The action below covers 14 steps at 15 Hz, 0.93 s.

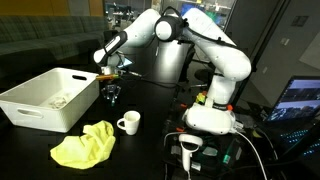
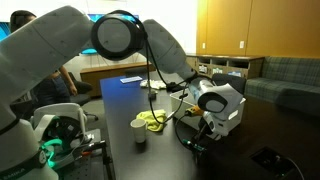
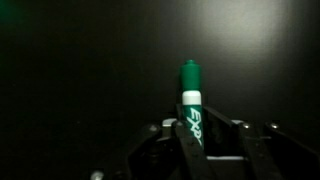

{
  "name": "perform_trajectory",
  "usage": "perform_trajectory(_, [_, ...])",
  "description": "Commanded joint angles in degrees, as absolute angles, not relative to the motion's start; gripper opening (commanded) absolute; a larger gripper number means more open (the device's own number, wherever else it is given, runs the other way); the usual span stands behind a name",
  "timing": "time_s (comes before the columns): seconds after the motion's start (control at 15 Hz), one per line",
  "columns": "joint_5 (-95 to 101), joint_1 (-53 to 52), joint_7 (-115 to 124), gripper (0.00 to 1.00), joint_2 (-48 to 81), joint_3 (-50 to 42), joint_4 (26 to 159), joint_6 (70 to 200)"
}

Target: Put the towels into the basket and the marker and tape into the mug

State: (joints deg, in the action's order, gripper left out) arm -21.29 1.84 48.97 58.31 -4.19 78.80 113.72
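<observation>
In the wrist view a green marker (image 3: 190, 85) with white lettering stands up from between the jaws of my gripper (image 3: 190, 130), which is shut on its lower part over a dark surface. In an exterior view the gripper (image 1: 111, 96) hangs just beside the right end of the white basket (image 1: 40, 105), above the black table. The white mug (image 1: 128, 122) stands a little nearer the front, to the gripper's right. A yellow towel (image 1: 85, 146) lies crumpled in front of the mug. Something pale lies inside the basket. The tape is out of view.
The robot's white base (image 1: 210, 115) stands to the right with cables and a handheld device (image 1: 190, 148) in front of it. A lit screen (image 1: 300, 100) sits at the far right. From the opposite side the mug (image 2: 140, 136) and yellow towel (image 2: 152, 120) lie on the dark table.
</observation>
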Motion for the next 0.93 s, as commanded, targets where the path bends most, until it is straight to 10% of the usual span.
perform_trajectory(0.0, [-20.12, 2.47, 42.71, 0.06, 52.33, -3.52, 87.06, 114.04])
perform_trajectory(0.87, [-18.88, -0.35, 27.56, 0.06, 33.2, -3.44, 109.65, 112.17])
